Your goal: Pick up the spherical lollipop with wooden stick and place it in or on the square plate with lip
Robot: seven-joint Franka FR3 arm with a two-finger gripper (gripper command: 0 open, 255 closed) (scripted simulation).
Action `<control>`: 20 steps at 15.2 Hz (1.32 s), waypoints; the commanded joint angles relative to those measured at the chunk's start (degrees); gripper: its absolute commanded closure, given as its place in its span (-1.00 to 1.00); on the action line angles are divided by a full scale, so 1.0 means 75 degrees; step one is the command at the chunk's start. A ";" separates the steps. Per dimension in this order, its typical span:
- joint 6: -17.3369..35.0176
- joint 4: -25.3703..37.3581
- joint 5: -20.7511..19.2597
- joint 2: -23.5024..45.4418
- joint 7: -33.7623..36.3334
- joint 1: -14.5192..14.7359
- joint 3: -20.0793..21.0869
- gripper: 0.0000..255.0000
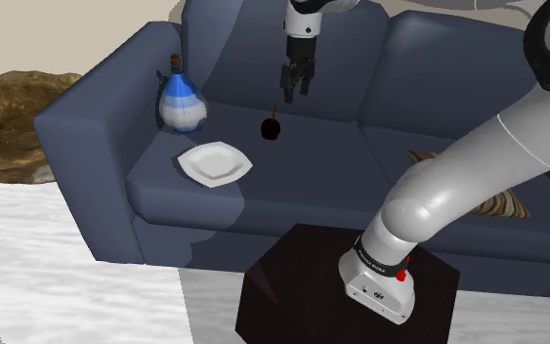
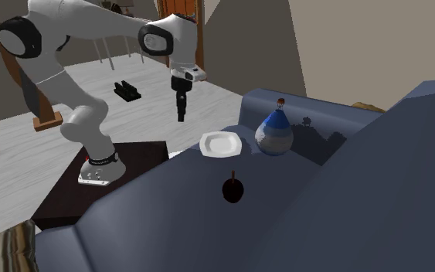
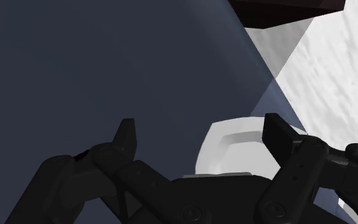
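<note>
Your pincer [image 1: 294, 95] hangs wide open and empty above the sofa [image 1: 312, 181]. The lollipop [image 1: 271, 127] rests on the seat just below it, near the plate [image 1: 214, 162], with its dark ball down and its stick up. Expect it to be light, hard, smooth and quick to roll. The stick looks thick enough to hold, so close across it.
</note>
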 commanded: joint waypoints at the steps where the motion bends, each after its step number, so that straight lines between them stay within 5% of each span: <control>1: 0.0148 0.0360 -0.0158 0.0628 -0.0149 -0.0035 -0.0061 -1.00; 11: 0.0386 0.2662 -0.0827 0.3692 -0.0875 -0.0277 -0.0336 -1.00; 20: -0.0105 0.5826 -0.1273 0.6737 -0.1549 -0.0548 -0.0520 -1.00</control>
